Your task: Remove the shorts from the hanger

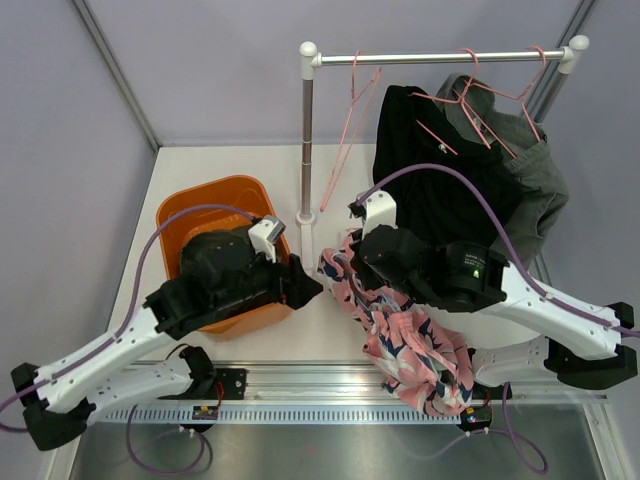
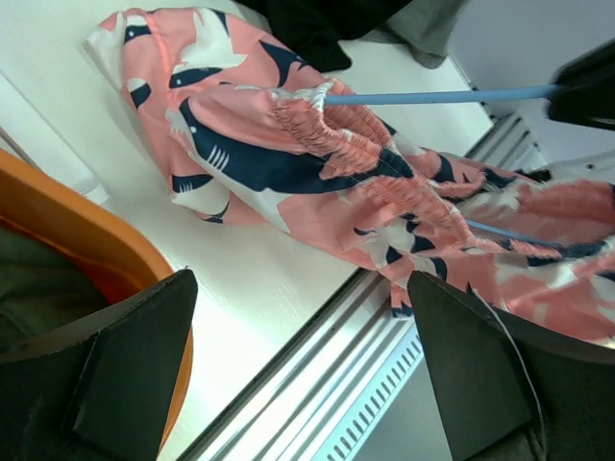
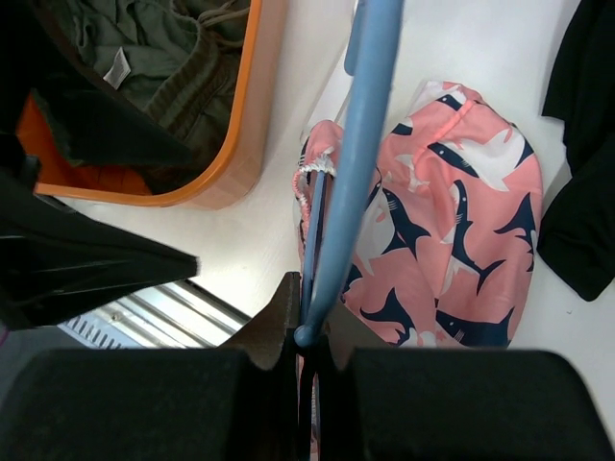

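The pink shorts (image 1: pixel 415 350) with navy-and-white shark print still sit on a blue hanger (image 3: pixel 360 144) and drape over the table's front edge. My right gripper (image 3: pixel 309 331) is shut on that hanger's end; it also shows in the top view (image 1: pixel 350 262). My left gripper (image 2: pixel 303 375) is open and empty just left of the pink shorts (image 2: pixel 279 144), and shows in the top view (image 1: pixel 305 285). Black shorts (image 1: pixel 430 170) and grey shorts (image 1: pixel 535 175) hang on pink hangers on the rail. Dark olive shorts (image 3: pixel 163 48) lie in the orange basin (image 1: pixel 185 215).
A white rail stand (image 1: pixel 307 140) rises at the table's middle back, with an empty pink hanger (image 1: pixel 350 130) hanging from it. The metal front rail (image 2: pixel 317 375) runs along the near edge. Grey walls close in on both sides.
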`<move>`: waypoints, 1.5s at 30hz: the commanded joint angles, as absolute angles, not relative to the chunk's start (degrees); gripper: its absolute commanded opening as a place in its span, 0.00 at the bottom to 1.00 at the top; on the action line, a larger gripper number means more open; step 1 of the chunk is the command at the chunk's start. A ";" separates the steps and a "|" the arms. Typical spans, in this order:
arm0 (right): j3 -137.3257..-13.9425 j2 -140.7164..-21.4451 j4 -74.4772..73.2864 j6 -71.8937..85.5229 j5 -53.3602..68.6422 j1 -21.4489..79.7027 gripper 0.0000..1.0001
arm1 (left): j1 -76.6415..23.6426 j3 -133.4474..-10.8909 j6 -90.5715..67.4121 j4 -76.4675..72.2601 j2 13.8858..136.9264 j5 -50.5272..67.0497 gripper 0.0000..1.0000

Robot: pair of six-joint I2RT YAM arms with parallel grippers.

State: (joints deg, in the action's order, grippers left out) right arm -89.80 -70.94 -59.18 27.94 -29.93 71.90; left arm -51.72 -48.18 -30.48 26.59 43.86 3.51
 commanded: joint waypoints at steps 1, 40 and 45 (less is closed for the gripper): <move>-92.81 -70.14 -56.87 29.62 -34.36 72.42 0.00 | -55.71 -52.20 -32.96 17.41 48.16 -8.69 0.97; -95.80 -67.06 -59.50 28.30 -36.13 72.42 0.00 | -57.14 -62.05 -36.03 18.36 63.63 -24.17 0.00; -95.89 -64.87 -59.24 27.69 -33.58 72.42 0.00 | -48.96 -62.58 -36.74 18.72 66.88 -21.27 0.00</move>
